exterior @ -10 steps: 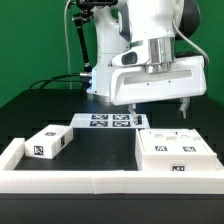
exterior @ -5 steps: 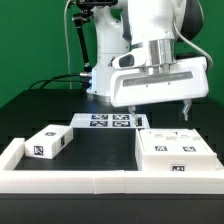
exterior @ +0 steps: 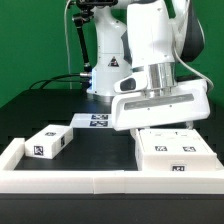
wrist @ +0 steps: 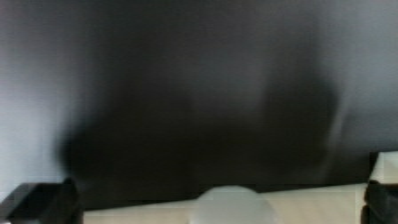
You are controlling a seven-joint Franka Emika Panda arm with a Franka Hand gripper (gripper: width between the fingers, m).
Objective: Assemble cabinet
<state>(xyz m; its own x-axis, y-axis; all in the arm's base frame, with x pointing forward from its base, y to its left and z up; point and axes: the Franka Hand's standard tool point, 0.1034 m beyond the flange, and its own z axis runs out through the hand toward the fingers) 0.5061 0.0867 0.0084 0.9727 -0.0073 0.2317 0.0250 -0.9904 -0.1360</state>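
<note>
The cabinet is in loose pieces on the black table (exterior: 100,150). The large box body (exterior: 175,153) lies at the exterior view's right, against the white border frame (exterior: 60,180). Its far edge shows just below the hand (exterior: 163,120), which hangs just above it. Whether the hand touches the box cannot be told. The small block (exterior: 48,143) lies at the exterior view's left, well apart from the box, with nothing covering it.

The hand's white housing hides all but the tips of its own fingers in the exterior view. The wrist view is badly blurred and mostly dark. It shows a pale surface (wrist: 231,205) that cannot be named for sure, and 2 dark blocks far apart, which are most likely the fingers (wrist: 36,200). On that reading the hand is spread wide and grips nothing.

The marker board (exterior: 97,120) lies behind the pieces. Only its end toward the exterior view's left shows, because the housing covers the rest.

Compared with 1.0 s ago, the hand has dropped and moved a little toward the exterior view's right. Then it was clear of the box, both fingers showed below the housing, and the whole marker board was visible. The box body and the block lie where they did.

Count: 2 cabinet pieces in sight, 1 large and 1 small. The block shows 3 tags clearly. The box top carries several tags, some too small to count. There is 1 arm and 1 marker board.
</note>
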